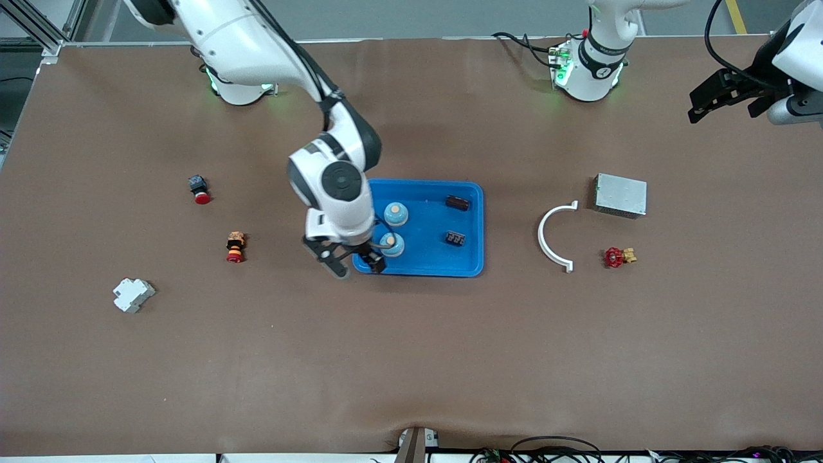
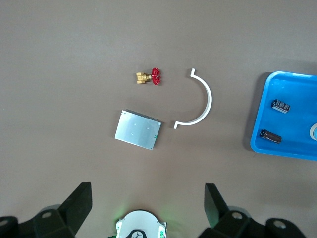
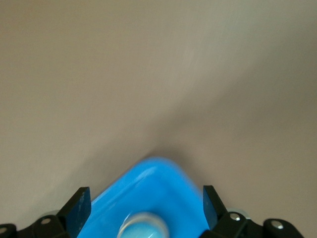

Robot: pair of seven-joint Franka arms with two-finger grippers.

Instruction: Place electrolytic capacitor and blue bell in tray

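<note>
We see the right gripper [image 1: 355, 262] open over the tray [image 1: 472, 226] at centre frame, above one blue bell [image 1: 391, 244]; left gripper [image 1: 725, 96] open, waiting upper right.

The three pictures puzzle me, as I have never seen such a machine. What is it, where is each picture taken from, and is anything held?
Two robot arms work at a table. One picture looks down from high across it; the others come from wrist cameras. The right gripper hangs open over the blue tray, above a blue bell; a second bell and two capacitors lie there too. The left gripper waits open, above a grey box. Nothing is held.
</note>
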